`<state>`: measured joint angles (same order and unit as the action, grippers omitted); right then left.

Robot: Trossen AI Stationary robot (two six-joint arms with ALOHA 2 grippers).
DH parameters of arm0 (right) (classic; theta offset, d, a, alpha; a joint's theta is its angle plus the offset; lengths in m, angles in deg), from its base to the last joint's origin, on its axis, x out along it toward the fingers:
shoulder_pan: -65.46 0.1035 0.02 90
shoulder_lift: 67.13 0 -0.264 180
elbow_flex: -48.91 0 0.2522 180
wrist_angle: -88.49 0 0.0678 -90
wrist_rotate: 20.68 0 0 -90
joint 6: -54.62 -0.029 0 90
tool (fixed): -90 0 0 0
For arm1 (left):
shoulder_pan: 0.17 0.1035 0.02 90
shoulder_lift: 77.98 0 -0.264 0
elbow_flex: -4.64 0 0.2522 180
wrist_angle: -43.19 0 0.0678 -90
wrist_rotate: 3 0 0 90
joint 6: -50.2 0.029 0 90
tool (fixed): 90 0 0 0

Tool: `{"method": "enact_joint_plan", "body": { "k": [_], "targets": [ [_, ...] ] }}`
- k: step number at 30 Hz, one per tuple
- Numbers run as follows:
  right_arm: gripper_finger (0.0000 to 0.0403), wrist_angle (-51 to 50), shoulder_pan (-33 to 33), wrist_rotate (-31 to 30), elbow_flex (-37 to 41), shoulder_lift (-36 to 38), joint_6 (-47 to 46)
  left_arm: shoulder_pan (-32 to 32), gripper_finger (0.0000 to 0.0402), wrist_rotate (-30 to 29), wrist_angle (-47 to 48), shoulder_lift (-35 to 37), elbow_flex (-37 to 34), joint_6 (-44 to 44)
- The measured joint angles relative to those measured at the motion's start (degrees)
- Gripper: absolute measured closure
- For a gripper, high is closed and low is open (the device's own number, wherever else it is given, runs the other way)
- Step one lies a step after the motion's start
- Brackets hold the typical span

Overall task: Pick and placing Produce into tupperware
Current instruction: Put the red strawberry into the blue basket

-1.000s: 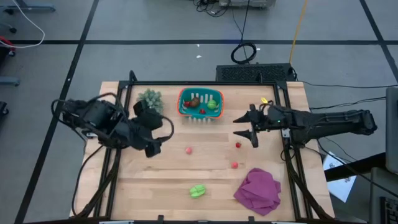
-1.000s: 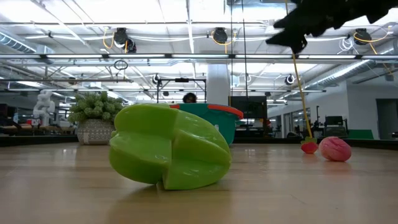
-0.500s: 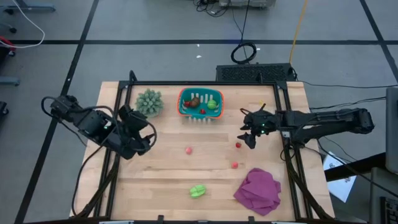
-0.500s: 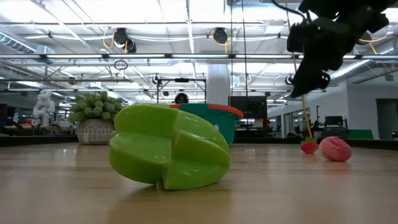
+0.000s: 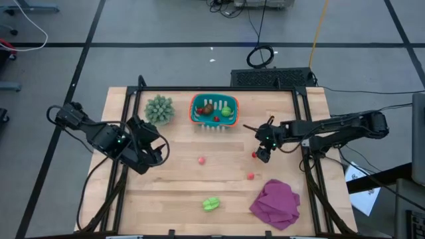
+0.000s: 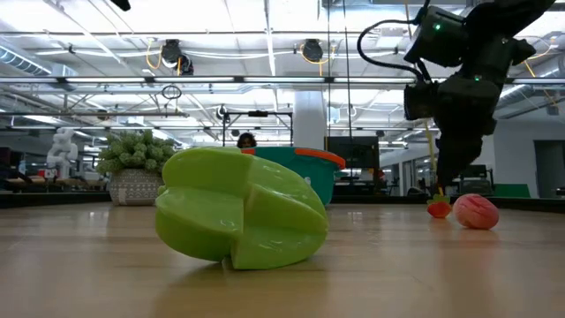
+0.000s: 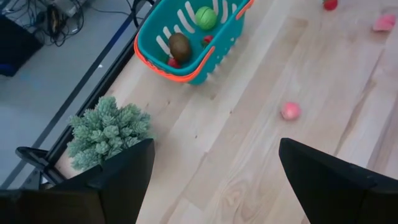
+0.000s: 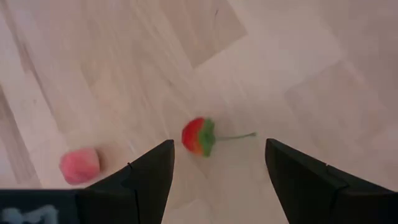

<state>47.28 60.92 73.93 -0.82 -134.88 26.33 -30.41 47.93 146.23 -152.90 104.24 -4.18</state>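
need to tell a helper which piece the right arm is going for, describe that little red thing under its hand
On the wooden table, look between the teal tub and the magenta cloth, right below the right hand, whose fingers are open. There lies a small red strawberry. Unlike the rounder pink pieces nearby, it has a green cap and thin stem.

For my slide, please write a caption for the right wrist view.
Right hand, open, hovers above a red strawberry; a pink piece lies nearby.

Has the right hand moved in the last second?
Yes. The right hand has dropped and swung toward the small red strawberry, away from the tupperware; open, it now sits just over the berry.
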Motion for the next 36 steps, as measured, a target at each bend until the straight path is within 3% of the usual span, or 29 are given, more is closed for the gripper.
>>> {"method": "enact_joint_plan", "body": {
  "k": [28, 36],
  "targets": [
    [0.0161, 5.91, 0.02, 3.01, -0.01, -11.78, -2.80, -0.01, 0.0052, 0.00, -0.89, 0.00, -0.15, 0.18],
    [0.0161, 6.64, 0.00, 3.00, 0.02, -11.62, -3.02, 0.00, 0.0053, 0.02, -0.92, 0.00, -0.15, 0.07]
  ]
}}
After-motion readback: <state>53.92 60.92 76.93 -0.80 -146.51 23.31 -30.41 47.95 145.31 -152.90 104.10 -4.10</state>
